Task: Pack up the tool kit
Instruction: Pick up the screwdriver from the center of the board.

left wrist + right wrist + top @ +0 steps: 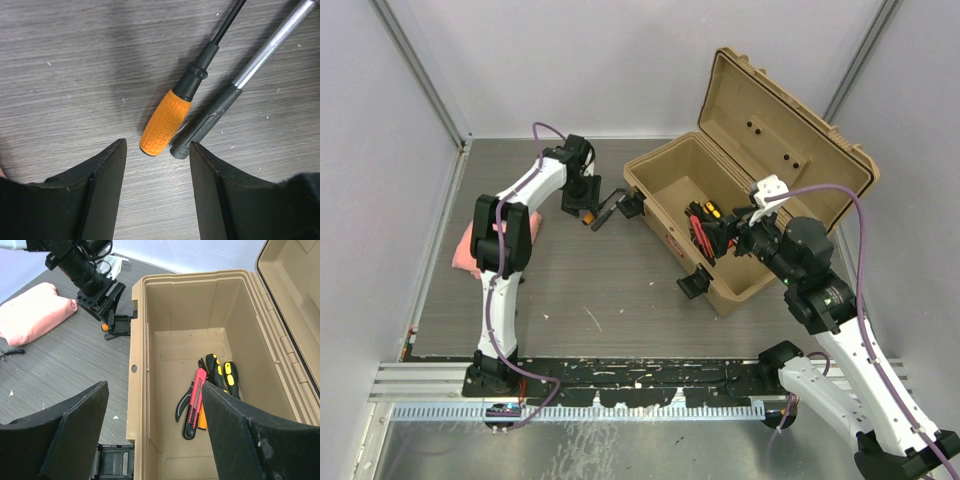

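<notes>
Left claw (pixel 156 145) fingers stand apart, bottom of the frame, around the end of the orange screwdriver (pixel 167 117) on the table (pixel 60 75). Its bumpy handle looks light, stiff, grippy; I would pinch there. Right claw (pixel 154 387) gapes, empty, over the tan case (pixel 137 330).

1. One tan case (pixel 655 212) is counted.
2. Inside it, two black-and-yellow screwdrivers (pixel 216 371), one red-handled tool (pixel 196 400) and what looks like one pair of pliers (pixel 181 404) are counted.
3. On the table (pixel 620 290), one orange-handled screwdriver (pixel 166 121) and two black-handled tools (pixel 205 127) are counted.
4. One pink cloth (pixel 32 310) is counted at the table's left edge.
</notes>
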